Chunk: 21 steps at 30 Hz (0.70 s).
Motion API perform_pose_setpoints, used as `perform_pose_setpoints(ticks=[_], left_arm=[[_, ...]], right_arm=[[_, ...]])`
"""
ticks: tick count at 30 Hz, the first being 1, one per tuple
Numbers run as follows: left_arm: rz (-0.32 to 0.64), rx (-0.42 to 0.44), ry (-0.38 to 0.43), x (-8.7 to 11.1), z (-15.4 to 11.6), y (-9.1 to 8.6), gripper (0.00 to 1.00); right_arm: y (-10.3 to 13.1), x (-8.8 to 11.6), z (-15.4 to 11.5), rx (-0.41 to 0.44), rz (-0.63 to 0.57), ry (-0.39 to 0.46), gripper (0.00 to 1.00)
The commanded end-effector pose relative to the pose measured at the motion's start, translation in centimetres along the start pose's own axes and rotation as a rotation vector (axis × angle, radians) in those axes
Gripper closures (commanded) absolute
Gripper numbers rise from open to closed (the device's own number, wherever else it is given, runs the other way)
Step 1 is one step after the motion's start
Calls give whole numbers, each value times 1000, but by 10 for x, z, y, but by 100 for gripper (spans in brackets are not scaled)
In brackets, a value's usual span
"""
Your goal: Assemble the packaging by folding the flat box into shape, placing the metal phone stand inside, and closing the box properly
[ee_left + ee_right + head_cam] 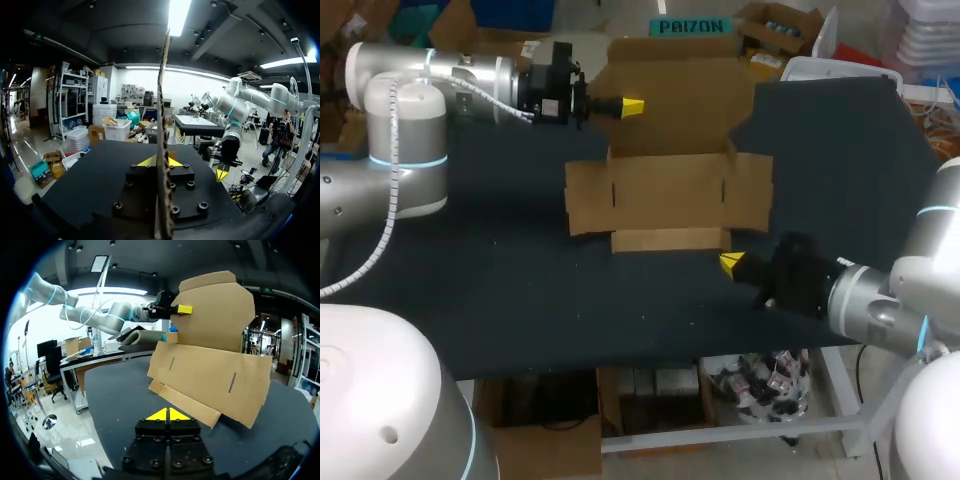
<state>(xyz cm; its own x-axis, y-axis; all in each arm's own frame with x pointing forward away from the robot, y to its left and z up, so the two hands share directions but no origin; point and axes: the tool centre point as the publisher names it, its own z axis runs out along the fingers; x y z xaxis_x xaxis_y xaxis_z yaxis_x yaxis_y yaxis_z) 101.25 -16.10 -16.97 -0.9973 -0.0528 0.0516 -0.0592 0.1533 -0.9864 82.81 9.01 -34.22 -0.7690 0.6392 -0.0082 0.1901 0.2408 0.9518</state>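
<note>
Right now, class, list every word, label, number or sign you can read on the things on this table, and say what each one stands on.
There is none to quote.
On the cardboard box: plain brown faces with no print in any view.
On the table: no text.
On the left end effector and the right end effector: no readable marks.

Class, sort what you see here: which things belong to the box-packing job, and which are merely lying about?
Belong to the job:
- cardboard box, flat, rear flap raised
- left gripper, shut on that flap
- right gripper, shut, close to the front flap
- phone stand: not in view

Merely there:
- black table; no loose item shows on it
</note>
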Motion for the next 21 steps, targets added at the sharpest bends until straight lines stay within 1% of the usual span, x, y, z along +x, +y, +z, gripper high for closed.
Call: perform_pose_setpoints(ticks=[1, 10, 12, 14, 21], left_arm=[[2, 3, -8, 2, 1, 6, 100], [-10, 7, -13, 2, -3, 9, 100], [-11, 13, -13, 3, -4, 10, 100], [-13, 16, -19, 3, -6, 11, 100], [-15, 19, -22, 3, -7, 12, 100]], right_arm=[[-5, 3, 21, 4, 1, 0, 100], [-5, 7, 34, 7, 14, 24, 100], [-7, 8, 37, 9, 28, 21, 100], [-7, 8, 40, 10, 59, 1, 100], [-7, 8, 40, 10, 59, 1, 100]])
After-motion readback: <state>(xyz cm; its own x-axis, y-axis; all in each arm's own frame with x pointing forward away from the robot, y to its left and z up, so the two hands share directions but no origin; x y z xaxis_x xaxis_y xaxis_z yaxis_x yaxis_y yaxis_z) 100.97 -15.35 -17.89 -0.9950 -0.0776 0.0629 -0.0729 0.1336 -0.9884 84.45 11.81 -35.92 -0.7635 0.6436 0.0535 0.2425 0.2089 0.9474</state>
